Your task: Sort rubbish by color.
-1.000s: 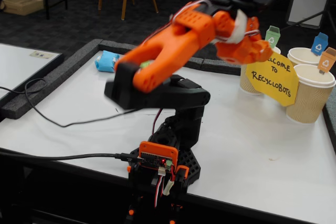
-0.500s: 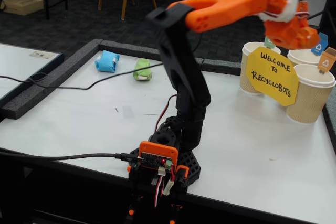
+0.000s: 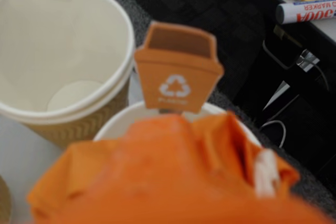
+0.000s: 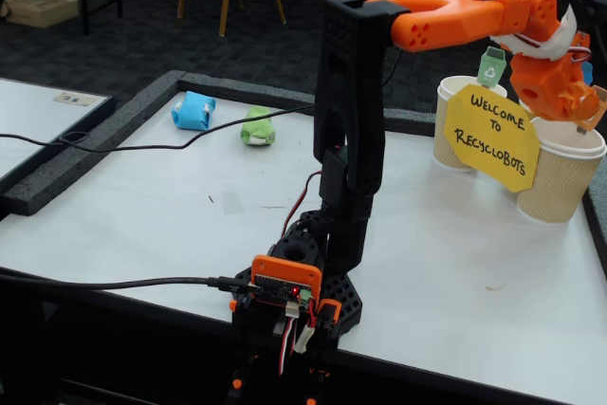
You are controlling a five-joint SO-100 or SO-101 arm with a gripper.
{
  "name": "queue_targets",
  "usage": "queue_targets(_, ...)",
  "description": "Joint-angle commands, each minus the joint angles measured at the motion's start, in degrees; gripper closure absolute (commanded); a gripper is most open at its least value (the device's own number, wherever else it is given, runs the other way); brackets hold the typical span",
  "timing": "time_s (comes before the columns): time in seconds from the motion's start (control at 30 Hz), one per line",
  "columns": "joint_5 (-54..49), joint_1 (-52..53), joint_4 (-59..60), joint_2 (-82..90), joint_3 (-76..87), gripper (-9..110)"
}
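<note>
orange and black arm point(image 4: 353, 101) with a white band near its wrist, thin wires, and a red-lit board.

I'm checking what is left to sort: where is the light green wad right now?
In the fixed view the light green wad lies on the table's far left part, just right of the light blue wad.

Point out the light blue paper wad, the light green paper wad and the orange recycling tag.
light blue paper wad point(image 4: 193, 110), fixed view, middle of its front.
light green paper wad point(image 4: 257, 126), fixed view, its top.
orange recycling tag point(image 3: 178, 80), wrist view, above the white symbol.
</note>
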Motion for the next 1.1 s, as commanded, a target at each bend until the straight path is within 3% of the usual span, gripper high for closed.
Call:
queue_targets(0.0, 0.4, 1.7, 0.1, 2.0, -8.3, 90)
queue_targets(0.43, 0.4, 1.7, 2.7, 2.2, -6.7, 79)
queue_targets(0.8, 1.1, 1.6, 6.8, 8.9, -10.4, 85)
queue_targets(1.07, 1.4, 0.7, 11.5, 23.2, -8.3, 101)
